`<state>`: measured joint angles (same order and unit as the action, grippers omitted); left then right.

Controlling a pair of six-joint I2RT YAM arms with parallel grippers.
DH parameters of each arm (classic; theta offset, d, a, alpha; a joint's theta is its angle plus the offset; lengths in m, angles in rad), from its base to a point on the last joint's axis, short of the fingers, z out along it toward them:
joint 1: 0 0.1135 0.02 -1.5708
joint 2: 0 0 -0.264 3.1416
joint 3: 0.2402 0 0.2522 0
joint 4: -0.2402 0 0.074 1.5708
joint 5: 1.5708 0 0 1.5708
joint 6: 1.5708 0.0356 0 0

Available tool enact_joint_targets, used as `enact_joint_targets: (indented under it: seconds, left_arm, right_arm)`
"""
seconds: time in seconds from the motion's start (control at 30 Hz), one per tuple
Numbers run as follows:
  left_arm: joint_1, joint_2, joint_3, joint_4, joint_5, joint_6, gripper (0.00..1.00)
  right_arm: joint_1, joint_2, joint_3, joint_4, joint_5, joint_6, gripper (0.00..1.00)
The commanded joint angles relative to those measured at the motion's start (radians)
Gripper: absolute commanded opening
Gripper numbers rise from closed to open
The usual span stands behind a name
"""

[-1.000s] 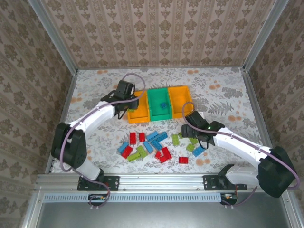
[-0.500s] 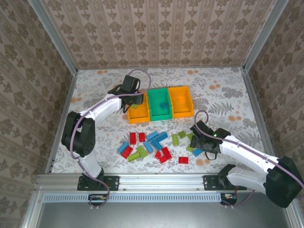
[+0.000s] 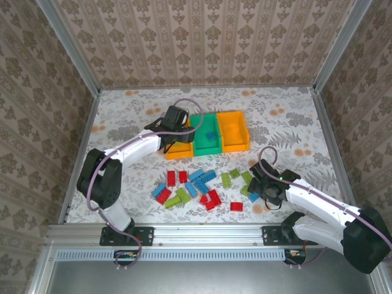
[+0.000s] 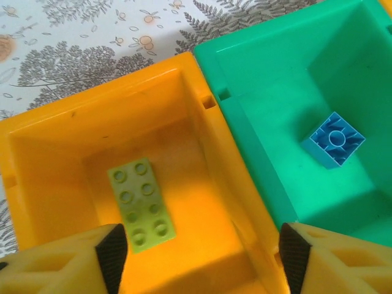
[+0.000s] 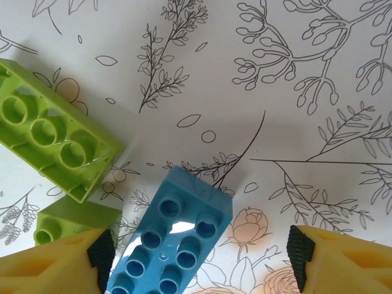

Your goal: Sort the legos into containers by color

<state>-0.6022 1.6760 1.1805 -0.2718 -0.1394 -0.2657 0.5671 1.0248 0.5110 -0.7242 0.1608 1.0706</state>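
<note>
Left pincer point(image 4: 202, 263) hangs spread over the left orange bin point(image 4: 49, 159), and the lime brick point(image 4: 142, 202) lies flat on the bin's floor. It should lift straight up, clear of the rim.

Right pincer point(image 5: 201, 257), also spread, straddles a blue brick point(image 5: 177, 233) on the desk point(image 5: 275, 92). It should centre on that brick, miss the lime neighbour point(image 5: 55, 135), then close.

A second ago the left was pinched shut further left, and the right sat up near the right orange bin point(image 3: 234, 130).

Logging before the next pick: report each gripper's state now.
Left gripper: open, empty, above the lime brick in the orange bin.
Right gripper: open, straddling a blue brick, not gripping.
</note>
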Motion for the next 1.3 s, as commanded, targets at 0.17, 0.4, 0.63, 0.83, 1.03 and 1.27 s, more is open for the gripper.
enact_joint_targets:
  seconds: [0.17, 0.4, 0.63, 0.83, 1.03, 1.27]
  left_arm:
    - [-0.031, -0.149, -0.119, 0.085, -0.027, 0.007, 0.78]
    - [-0.041, -0.19, -0.18, 0.094, -0.032, -0.003, 0.8]
    - [-0.044, -0.184, -0.196, 0.098, -0.025, -0.015, 0.8]
    - [-0.045, -0.184, -0.201, 0.102, -0.025, -0.021, 0.8]
    - [-0.044, -0.199, -0.209, 0.094, -0.041, -0.019, 0.8]
    - [-0.045, -0.218, -0.225, 0.089, -0.061, -0.019, 0.81]
  right_arm:
    - [-0.016, -0.002, -0.045, 0.055, -0.025, 0.058, 0.72]
    - [-0.018, 0.023, -0.06, 0.075, -0.02, 0.07, 0.67]
    - [-0.04, 0.006, -0.063, 0.07, 0.003, 0.059, 0.53]
    - [-0.066, 0.019, -0.057, 0.091, -0.024, 0.028, 0.42]
    - [-0.067, 0.037, -0.054, 0.101, -0.036, 0.017, 0.41]
    - [-0.067, 0.053, -0.08, 0.127, -0.042, 0.021, 0.4]
